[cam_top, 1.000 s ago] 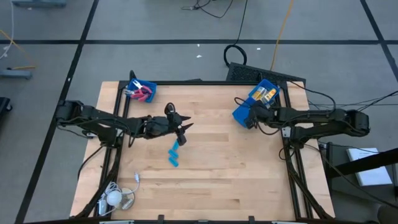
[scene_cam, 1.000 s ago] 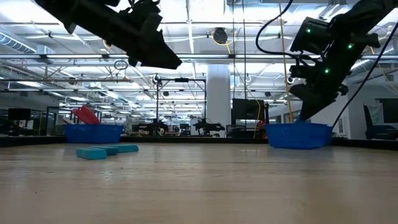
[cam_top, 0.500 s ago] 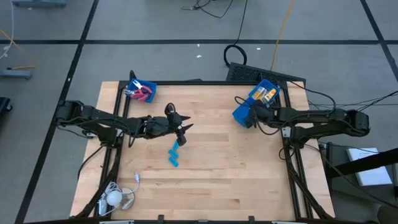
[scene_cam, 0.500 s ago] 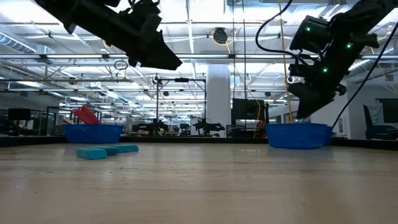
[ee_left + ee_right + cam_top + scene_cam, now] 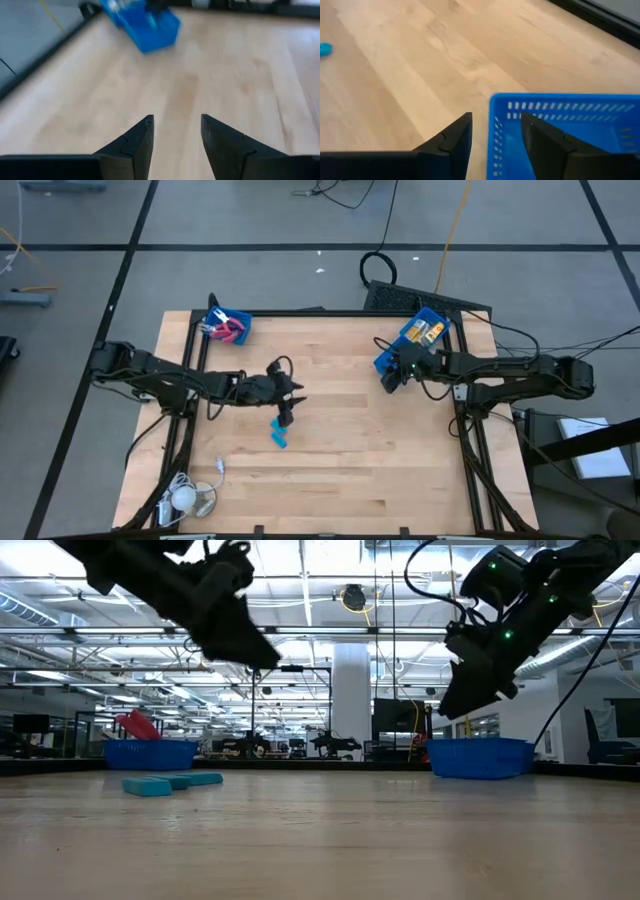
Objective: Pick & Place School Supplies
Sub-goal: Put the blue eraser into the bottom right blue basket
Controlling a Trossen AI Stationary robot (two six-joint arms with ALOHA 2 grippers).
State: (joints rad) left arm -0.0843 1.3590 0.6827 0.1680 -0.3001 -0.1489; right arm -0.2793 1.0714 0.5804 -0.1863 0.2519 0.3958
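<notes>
Left gripper (image 5: 287, 402), fingers apart and empty, hangs well above and beyond the light-blue oblong pieces (image 5: 278, 432) lying on the wooden table (image 5: 340, 470). The pieces look small, light, rigid and smooth; grasp one across its narrow width. Right gripper (image 5: 392, 376), also parted and empty, hovers at the rim of the perforated blue bin (image 5: 560, 125), well apart from the pieces.

Light-blue oblong pieces (image 5: 279, 432) lie flat in a loose cluster on the counter's left-centre, touching one another. Red/pink-handled scissors (image 5: 229, 330) are piled in the bin at the far-left corner. Yellow-orange packets (image 5: 429, 332) lie in the bin at the far-right corner.
</notes>
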